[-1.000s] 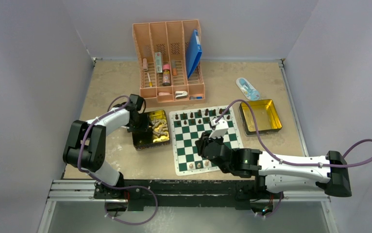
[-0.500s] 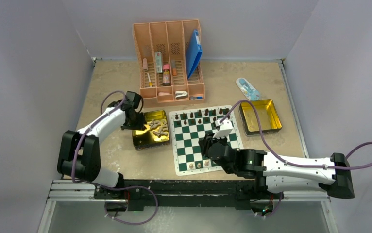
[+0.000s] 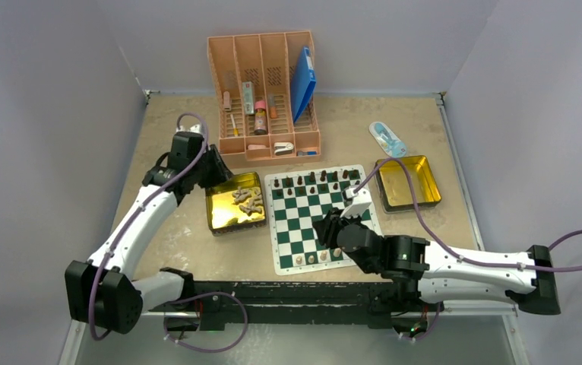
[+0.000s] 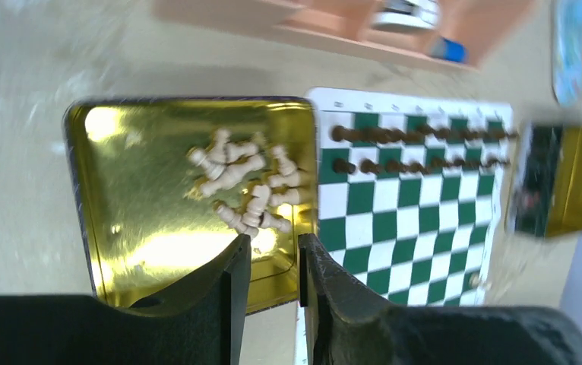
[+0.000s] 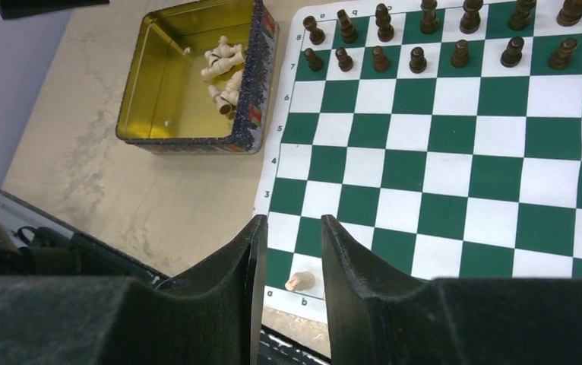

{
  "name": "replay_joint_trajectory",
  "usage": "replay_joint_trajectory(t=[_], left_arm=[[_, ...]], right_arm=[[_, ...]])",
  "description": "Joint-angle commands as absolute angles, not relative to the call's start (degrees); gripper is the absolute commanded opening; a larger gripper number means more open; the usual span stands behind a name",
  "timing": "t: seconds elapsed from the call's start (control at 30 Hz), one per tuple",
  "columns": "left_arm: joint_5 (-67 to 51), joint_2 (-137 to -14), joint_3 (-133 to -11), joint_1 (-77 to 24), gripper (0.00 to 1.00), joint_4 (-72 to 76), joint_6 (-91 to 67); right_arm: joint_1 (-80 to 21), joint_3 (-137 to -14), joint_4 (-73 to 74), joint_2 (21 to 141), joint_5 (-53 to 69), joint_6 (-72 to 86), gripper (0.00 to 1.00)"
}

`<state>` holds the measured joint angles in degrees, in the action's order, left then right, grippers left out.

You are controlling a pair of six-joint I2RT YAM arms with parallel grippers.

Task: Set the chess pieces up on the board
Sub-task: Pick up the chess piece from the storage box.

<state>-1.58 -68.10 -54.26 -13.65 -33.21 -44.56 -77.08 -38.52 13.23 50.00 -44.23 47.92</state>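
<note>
Sam: Where was your left claw?

Me: My left claw (image 4: 273,239) hung above the edge of the gold tin (image 4: 83,190), left of the chess board (image 5: 455,175). Its two fingers were a little apart. Nothing was between them.

Sam: What was in the tin?

Me: The pale chess pieces (image 4: 246,186). They lay on their sides in a small heap, by the tin wall next to the board.

Sam: Would they be hard to pick up?

Me: A bit, I thought. They looked like tiny wooden men, light and hard, but smooth and round. One could slip or roll away. I would pick one at the edge of the heap and pinch it gently across its thin middle.

Sam: And the board?

Me: It was flat, with green and white squares. The dark chess pieces (image 5: 417,57) stood in two rows on the far side. A few pale pieces (image 3: 312,258) stood on the near row, toward the left.

Sam: And your right claw?

Me: My right claw (image 5: 292,222) hung above the near part of the board. Its fingers were apart too, and it held nothing. Right of the board sat another gold tin (image 3: 408,182). I saw nothing in it.
</note>
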Motion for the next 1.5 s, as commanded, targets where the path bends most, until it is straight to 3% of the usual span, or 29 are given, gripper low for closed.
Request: replay_joint_trajectory(t=[0.0, 0.23, 0.7, 1.1, 1.47], left_arm=[[-16.5, -66.9, -61.3, -14.0, 0.3, -31.8, -14.4], [-17.1, -78.8, -66.5, -14.0, 0.33, -42.5, -2.9], [-21.1, -90.9, -65.8, -14.4, 0.36, -38.2, -0.3], [-12.2, -98.1, -66.3, -16.9, 0.29, -39.6, 1.5], [-5.1, -101.2, -68.5, -19.6, 0.39, -39.8, 1.9]], right_arm=[[-76.9, -38.0, 11.7, 46.5, -44.6, 50.3, 0.34], [-76.9, -37.8, 9.1, 43.4, -39.0, 46.7, 0.37], [-76.9, -38.5, 7.5, 41.7, -34.7, 43.8, 0.4], [-76.9, -39.2, 9.8, 38.3, -35.8, 43.4, 0.41], [-76.9, -39.2, 11.3, 35.1, -36.1, 43.3, 0.4]])
